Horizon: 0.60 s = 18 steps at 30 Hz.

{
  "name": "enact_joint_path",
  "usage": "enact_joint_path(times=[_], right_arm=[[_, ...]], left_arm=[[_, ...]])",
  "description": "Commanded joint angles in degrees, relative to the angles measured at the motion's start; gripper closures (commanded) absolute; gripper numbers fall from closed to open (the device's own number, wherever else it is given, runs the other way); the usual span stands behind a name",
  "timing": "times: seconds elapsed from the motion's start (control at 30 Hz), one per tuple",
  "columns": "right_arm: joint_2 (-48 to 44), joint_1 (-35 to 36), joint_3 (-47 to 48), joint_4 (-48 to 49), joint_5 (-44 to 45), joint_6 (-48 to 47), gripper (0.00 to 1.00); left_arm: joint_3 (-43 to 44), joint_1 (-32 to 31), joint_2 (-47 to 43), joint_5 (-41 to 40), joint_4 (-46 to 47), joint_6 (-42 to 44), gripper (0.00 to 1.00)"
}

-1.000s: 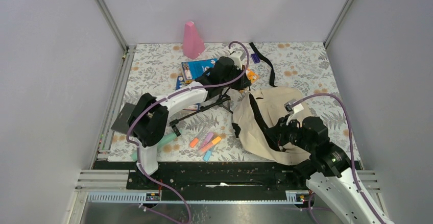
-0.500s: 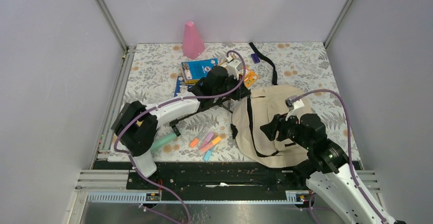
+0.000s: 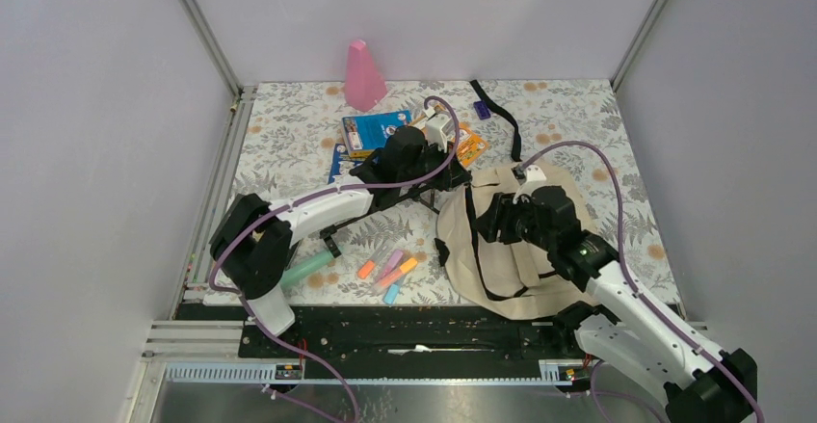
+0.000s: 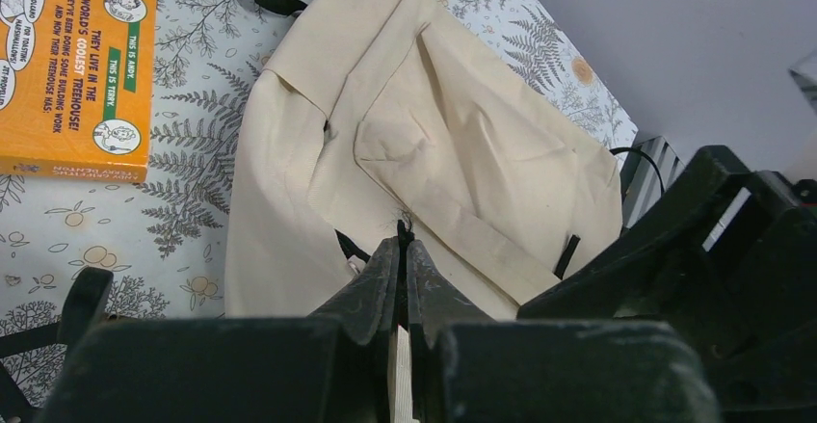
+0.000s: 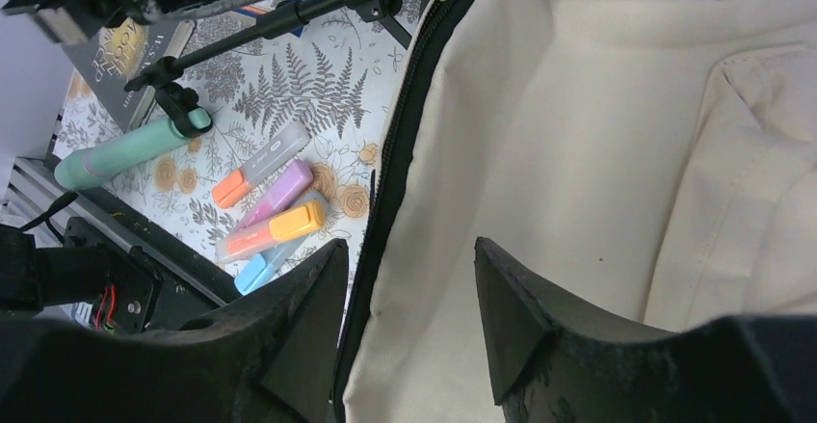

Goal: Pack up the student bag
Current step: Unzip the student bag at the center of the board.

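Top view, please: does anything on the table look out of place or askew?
Yes: the student bag lies slumped flat, one black strap trailing toward the far edge, and highlighters lie scattered loose beside it.

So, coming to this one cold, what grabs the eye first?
The large cream fabric backpack with black straps, slumped on the right of the floral-patterned table, both arms at it: left gripper shut at its zipper edge, right gripper open over the fabric. Then the pink cone-shaped object at the far edge and the cluster of pastel highlighters near the front.
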Motion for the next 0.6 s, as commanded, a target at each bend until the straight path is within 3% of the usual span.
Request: enact_joint_path(times=[0.0, 0.13, 0.27, 0.37, 0.43, 0.57], right_arm=[[3.25, 1.03, 2.80, 6.03, 1.36, 1.84, 0.43], [5.65, 1.12, 3.01, 7.19, 1.07, 1.64, 0.45], [8.34, 1.11, 3.74, 7.60, 0.86, 1.09, 0.53], [9.25, 1.10, 4.39, 7.42, -0.36, 0.97, 0.83], [8.99, 1.12, 4.49, 7.64, -1.81, 0.56, 0.97], [7.15, 1.12, 4.13, 7.70, -6.46, -1.99, 1.00]], left_arm=[[0.43, -0.29, -3.29, 2.09, 4.66, -0.32, 1.00], [0.69, -0.32, -3.18, 2.20, 4.66, -0.13, 1.00], [0.90, -0.30, -3.11, 2.26, 4.68, 0.16, 1.00], [1.28, -0.23, -2.96, 2.25, 4.53, 0.38, 1.00], [1.81, -0.18, -2.68, 2.04, 4.06, 0.62, 1.00], [3.83, -0.22, -1.42, 0.73, 2.13, 1.19, 1.00]])
